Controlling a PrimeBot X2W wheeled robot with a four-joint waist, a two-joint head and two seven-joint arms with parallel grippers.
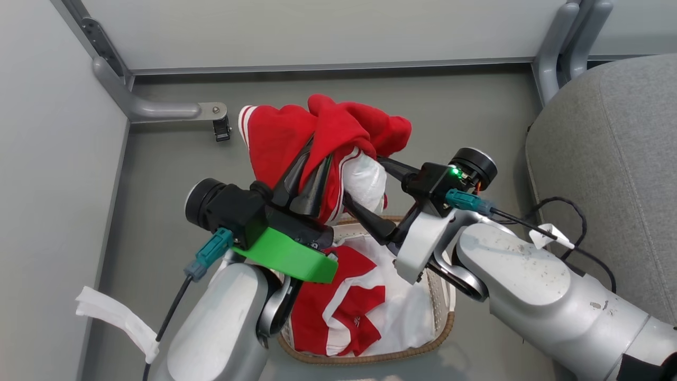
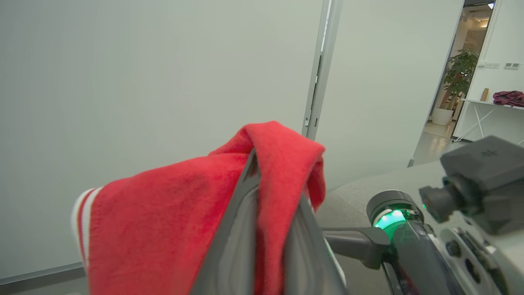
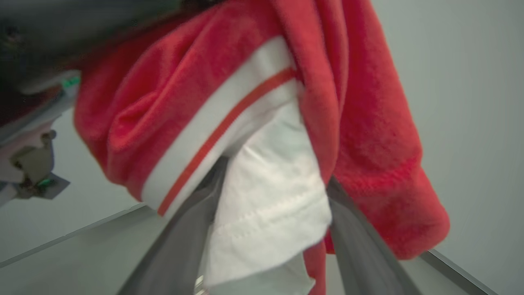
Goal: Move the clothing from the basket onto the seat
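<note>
Clothing (image 1: 280, 137) hangs bunched at upper centre of the head view, raised above the basket (image 1: 423, 346), which sits at lower centre. The left gripper (image 1: 316, 164) has its two dark fingers pressed together on a fold of the red fabric, which drapes over their tips. The right gripper (image 1: 362, 177) stands spread, one finger on each side of a white panel of the garment; whether the fingers press that panel cannot be told.

The cloth is bunched in a wad around the grippers above the basket, so its long axis is roughly side to side of the frame. More red and white cloth (image 1: 338, 307) lies in the basket on the white liner; whether it is the tail of the same piece or a separate one is unclear.

The seat (image 1: 608, 159) fills the right edge of the frame, well apart from the bundle and beyond the right arm. The carry would therefore run rightward across the frame, and the right arm is nearer the seat than the left, which has the grip.
</note>
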